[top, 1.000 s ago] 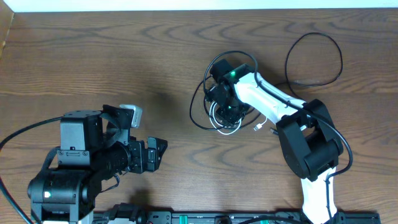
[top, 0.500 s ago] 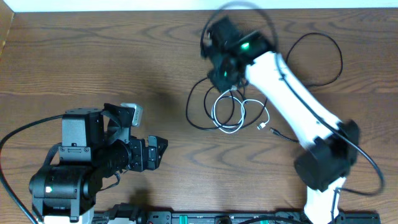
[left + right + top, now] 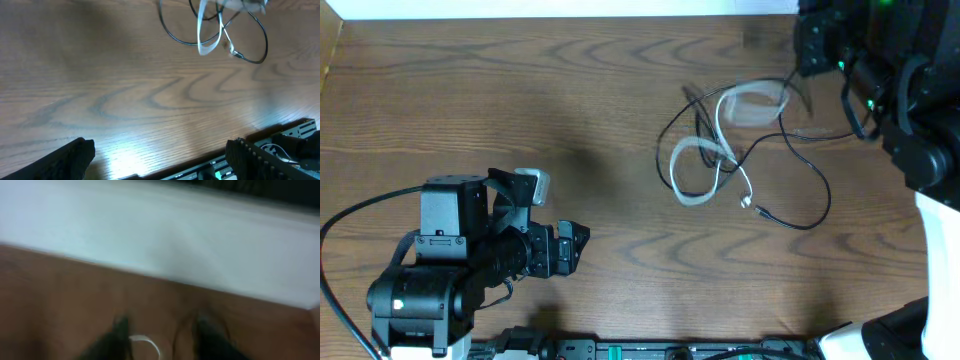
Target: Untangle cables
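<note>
Right end effector (image 3: pixel 164 339) blurs up high, grip unreadable, cables (image 3: pixel 752 103) sprawled loose nearby. Left end effector (image 3: pixel 578 247) hangs open, clear, probably on standby.

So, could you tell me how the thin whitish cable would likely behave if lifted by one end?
The thin whitish cable probably flops and sags, since it lies in loose curved loops. It likely drags the thin black cables along, as they cross it. It seems light, being very slender.
</note>
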